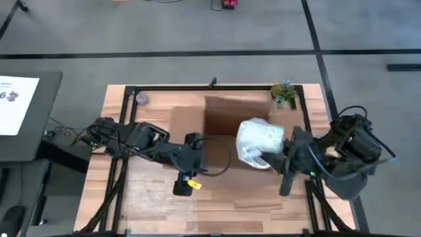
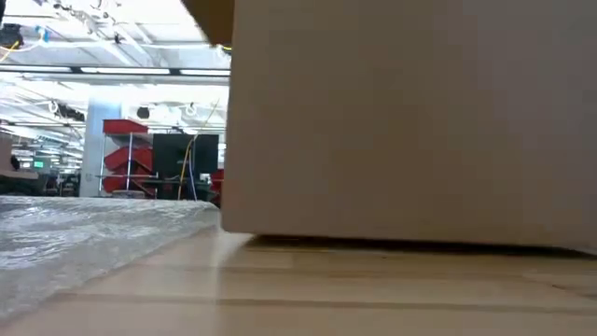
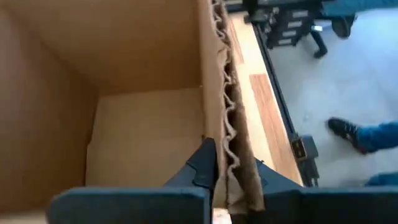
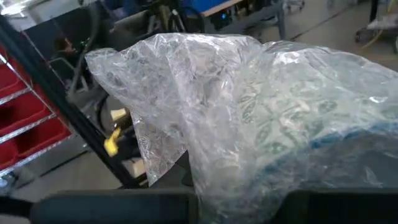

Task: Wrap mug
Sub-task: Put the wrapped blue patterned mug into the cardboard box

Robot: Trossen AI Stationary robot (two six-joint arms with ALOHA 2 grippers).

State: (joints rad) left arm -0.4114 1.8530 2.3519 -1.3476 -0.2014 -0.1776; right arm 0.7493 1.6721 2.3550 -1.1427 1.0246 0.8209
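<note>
Our right pincer (image 1: 273,160) grips the bubble-wrapped mug (image 1: 259,142) at the cardboard box's (image 1: 197,122) 3 o'clock; our left pincer (image 3: 233,177) clamps the box wall. We judge the wrapping done; next, lower the bundle into the box.

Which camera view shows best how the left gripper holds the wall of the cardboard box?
The left wrist view: the left gripper has its jaws closed on the box's corrugated wall, one finger inside, one outside. The high view shows the cardboard box and the left gripper at its edge, without detail. The low view shows only the box's side. The right wrist view shows bubble wrap.
</note>
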